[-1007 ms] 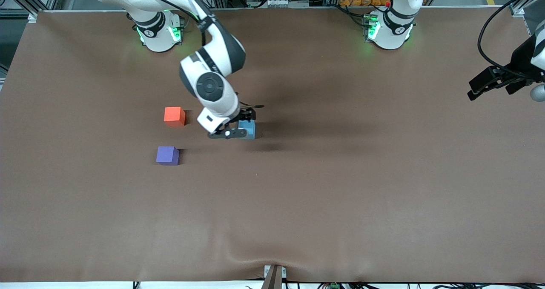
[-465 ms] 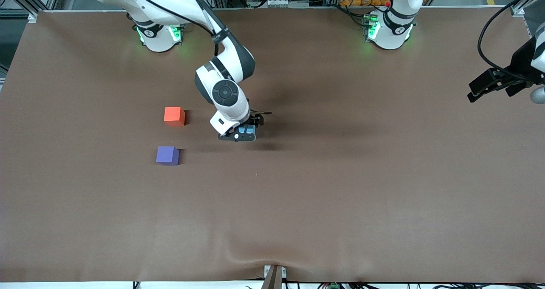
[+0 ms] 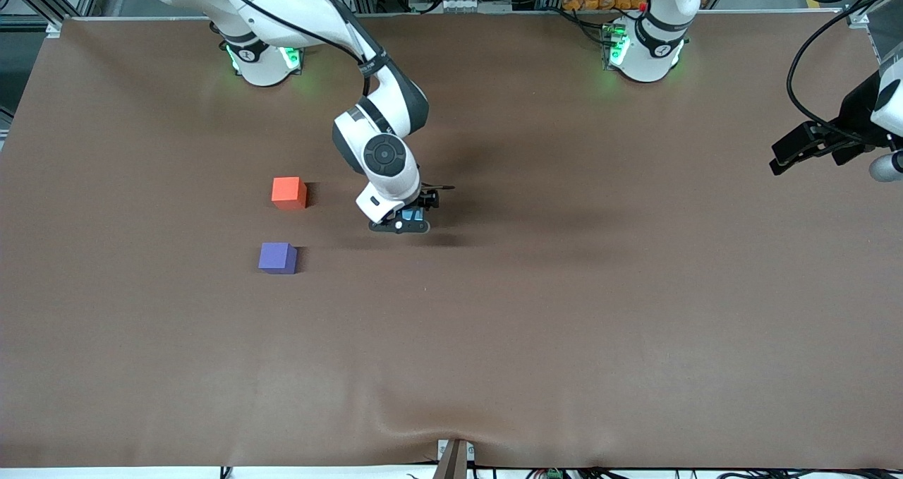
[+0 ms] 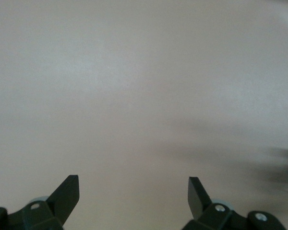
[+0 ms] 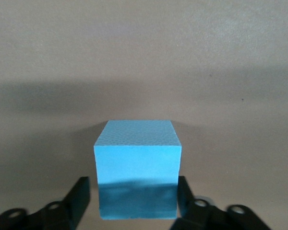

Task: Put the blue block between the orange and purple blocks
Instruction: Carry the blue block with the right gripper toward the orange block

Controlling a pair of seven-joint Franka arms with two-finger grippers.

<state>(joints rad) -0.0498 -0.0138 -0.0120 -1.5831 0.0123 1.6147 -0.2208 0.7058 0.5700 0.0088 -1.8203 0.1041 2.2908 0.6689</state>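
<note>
The blue block [image 3: 412, 215] sits on the brown table, mostly hidden under my right gripper [image 3: 405, 221]. In the right wrist view the blue block [image 5: 137, 158] stands between the open fingers of the right gripper [image 5: 133, 197], with a thin gap on one side. The orange block [image 3: 288, 192] and the purple block [image 3: 277, 257] sit apart toward the right arm's end, the purple one nearer the front camera. My left gripper [image 3: 783, 160] waits open and empty over the left arm's end of the table, and its wrist view [image 4: 133, 191] shows only bare table.
The brown table cover [image 3: 564, 310] has a slight wrinkle near its front edge. A small bracket [image 3: 455, 458] sticks up at the middle of the front edge.
My right gripper has moved toward the left arm's end and come down over the blue block, which now sits between its fingers. The blocks have not moved.
</note>
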